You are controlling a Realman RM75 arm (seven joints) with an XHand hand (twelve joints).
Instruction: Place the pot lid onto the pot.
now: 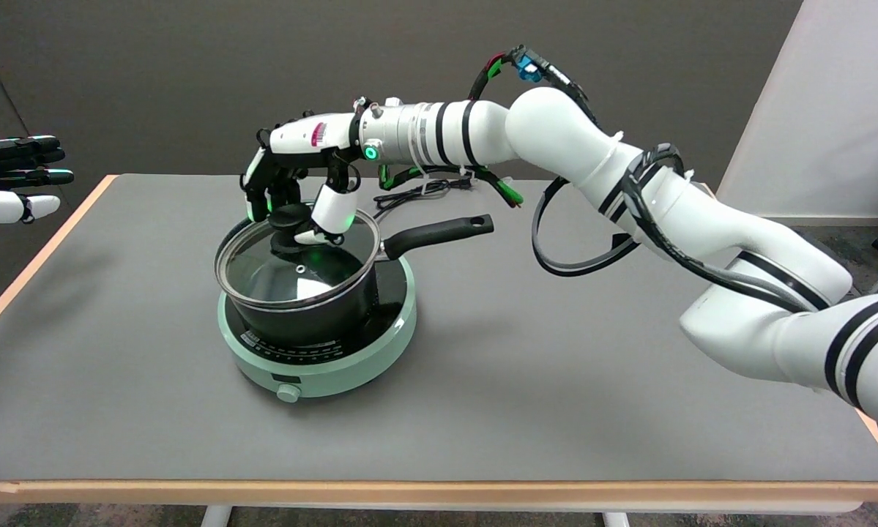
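The right hand [296,192] gripped the black knob of the glass pot lid [297,262], which sat tilted on the black pot [314,307]. The pot stood on a green hotplate [321,366] upon the grey surface [519,380].

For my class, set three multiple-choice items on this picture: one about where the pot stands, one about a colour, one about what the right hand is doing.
1. Where does the pot stand?
A. on the bare table
B. on the round cooker
C. on a tray

2. What colour is the cooker's body?
A. pale green
B. red
C. yellow

3. What is the right hand doing?
A. hanging open, far from the pot
B. holding the pot's handle
C. gripping the knob of the glass lid

Answers: 1 B, the pot's base sits inside the cooker's rim. 2 A, its side wall and dial are pale green. 3 C, the fingers close round the black knob over the pot.
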